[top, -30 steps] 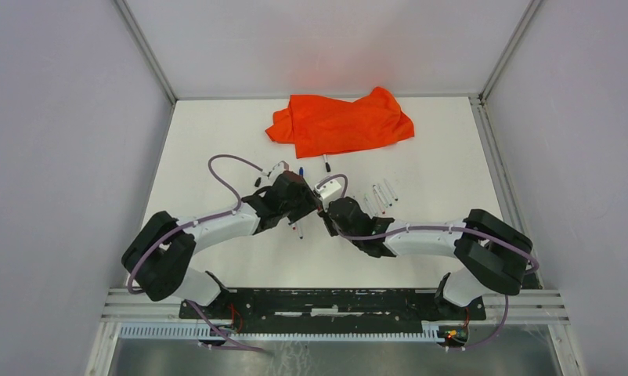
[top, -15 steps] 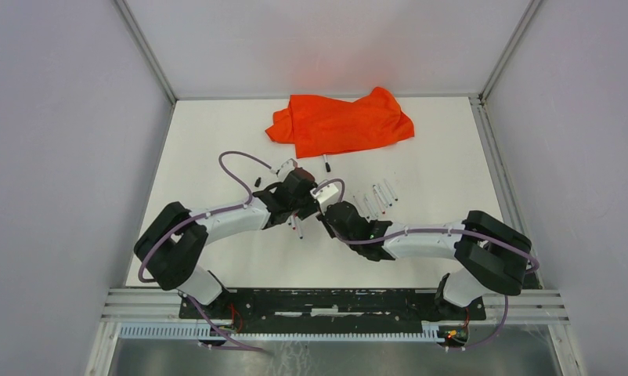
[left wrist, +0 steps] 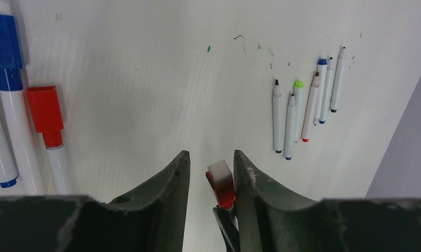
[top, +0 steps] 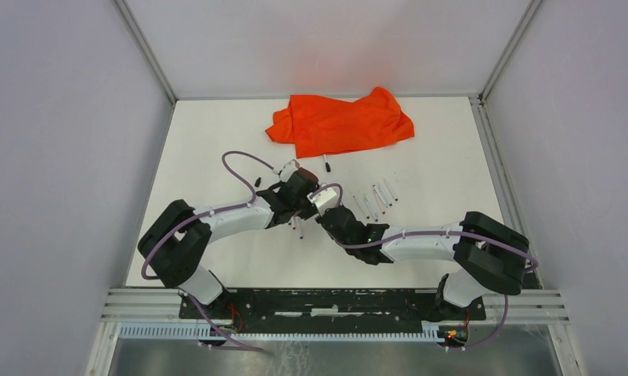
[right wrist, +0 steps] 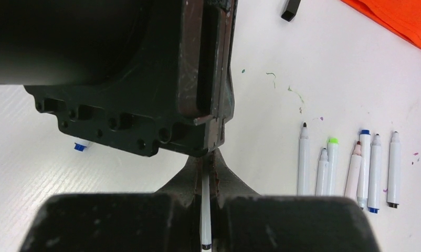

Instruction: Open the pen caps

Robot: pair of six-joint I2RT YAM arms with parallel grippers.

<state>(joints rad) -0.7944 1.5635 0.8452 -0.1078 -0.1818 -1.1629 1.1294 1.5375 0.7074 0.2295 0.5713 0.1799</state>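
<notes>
My right gripper (right wrist: pixel 206 168) is shut on a thin white pen barrel (right wrist: pixel 204 210). The pen's red cap (left wrist: pixel 221 184) pokes up between the fingers of my left gripper (left wrist: pixel 212 155). That gripper is open: the cap lies against its right finger, with a gap to the left one. In the top view the two grippers meet at mid-table, the left gripper (top: pixel 304 194) just above the right gripper (top: pixel 328 216). A red-capped marker (left wrist: pixel 44 110) and a blue-capped marker (left wrist: pixel 3 34) lie at the left. A loose black cap (right wrist: pixel 290 9) lies further off.
A row of several uncapped thin pens (left wrist: pixel 305 105) lies to the right, also in the right wrist view (right wrist: pixel 350 163) and the top view (top: pixel 377 198). The orange cloth (top: pixel 338 121) lies at the back of the table. Grey walls enclose the table.
The left gripper has shifted slightly right and closed partway around the pen's capped end; the right one has hardly moved.
</notes>
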